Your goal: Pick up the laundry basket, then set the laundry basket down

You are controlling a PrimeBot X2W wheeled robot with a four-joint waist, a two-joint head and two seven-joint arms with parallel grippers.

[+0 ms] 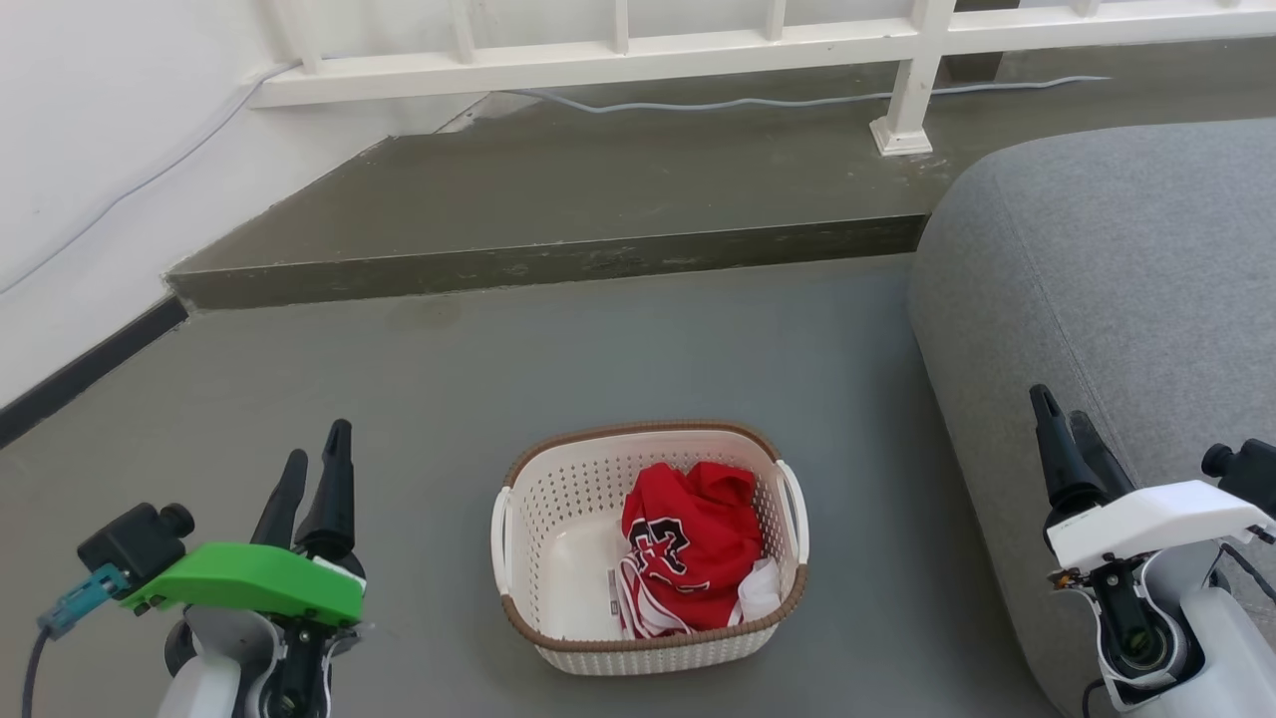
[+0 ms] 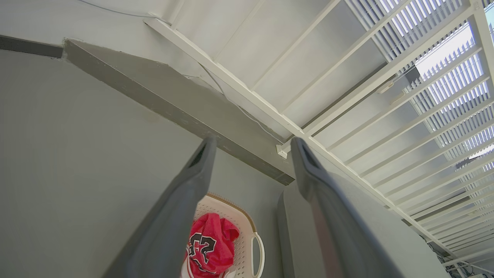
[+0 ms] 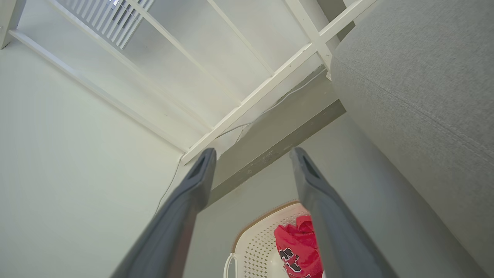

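**Both grippers low and spread, basket on the floor between them**

Closest in, the left gripper (image 1: 319,441), the one under the green cover, hangs low on the robot's left, jaws spread apart and pointing forward. Over on the other side the white-capped right gripper (image 1: 1060,404) sits just beside the grey sofa (image 1: 1126,299), jaws spread too. Between the two, well apart from both, the laundry basket (image 1: 573,494) stands upright on the grey floor (image 1: 598,349): cream walls full of holes, brown rim, a white loop handle on each side. A red jersey (image 1: 693,553) with black-and-white lettering lies crumpled in its sofa-side half, and the other half shows the basket's pale bottom. Beyond the basket there's a low dark step (image 1: 548,264), and along its back a white railing (image 1: 598,60) with a pale cable (image 1: 748,102) trailing beneath.
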